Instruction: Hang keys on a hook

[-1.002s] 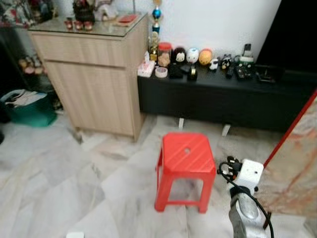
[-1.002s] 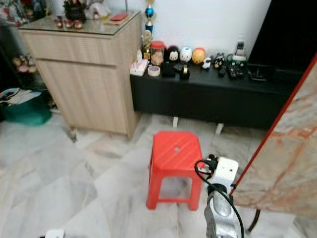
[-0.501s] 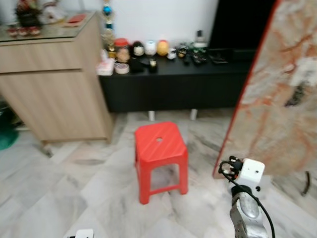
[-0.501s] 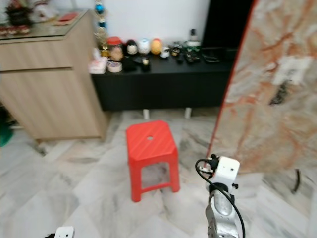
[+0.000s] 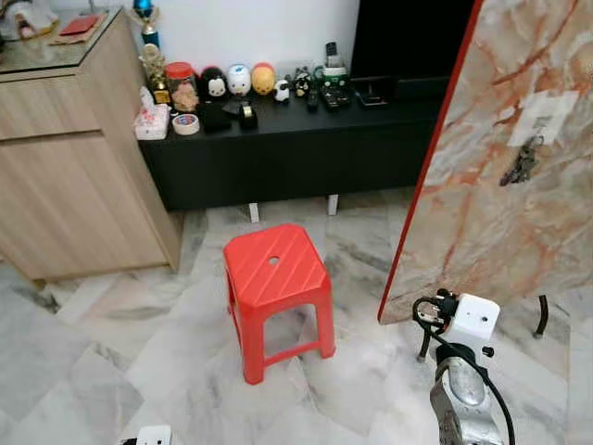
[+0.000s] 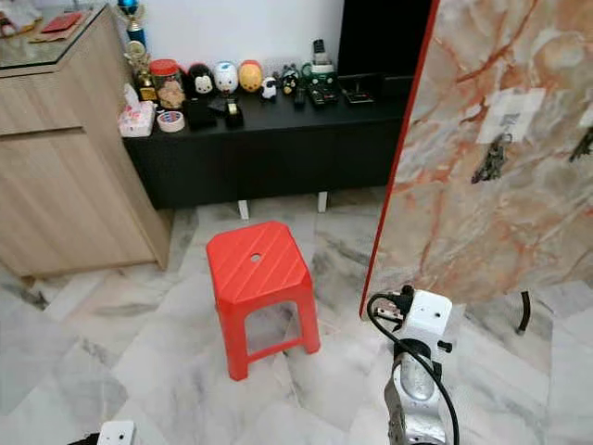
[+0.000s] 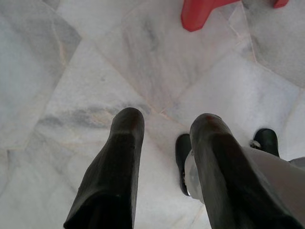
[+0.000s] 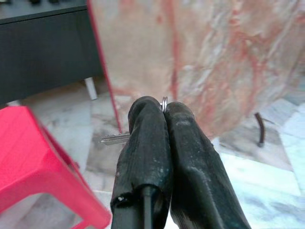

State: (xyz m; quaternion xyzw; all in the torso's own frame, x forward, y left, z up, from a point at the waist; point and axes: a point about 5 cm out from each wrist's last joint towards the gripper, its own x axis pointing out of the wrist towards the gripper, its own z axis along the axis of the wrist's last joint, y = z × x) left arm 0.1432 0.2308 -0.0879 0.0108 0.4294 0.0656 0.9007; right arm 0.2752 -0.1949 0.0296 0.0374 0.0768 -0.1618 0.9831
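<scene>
The key [image 8: 114, 139] is silver, lying roughly level and sticking out sideways from the pinched fingertips [image 8: 147, 112] of the right gripper [image 8: 163, 109]. Its ring [image 8: 164, 102] stands upright between the tips. The hook [image 5: 524, 159], already bearing dark keys, sits on the marble board beyond.

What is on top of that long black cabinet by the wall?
On the black cabinet: a tissue box, a tape roll, a red-lidded jar, round toy figures and remotes. Its right end is hidden behind the marble board.

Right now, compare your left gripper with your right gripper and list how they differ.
The left gripper is open and holds nothing; the right gripper is shut on a key with its ring. The left gripper points down at the marble floor; the right gripper faces the marble-patterned board. Both have two black fingers.
</scene>
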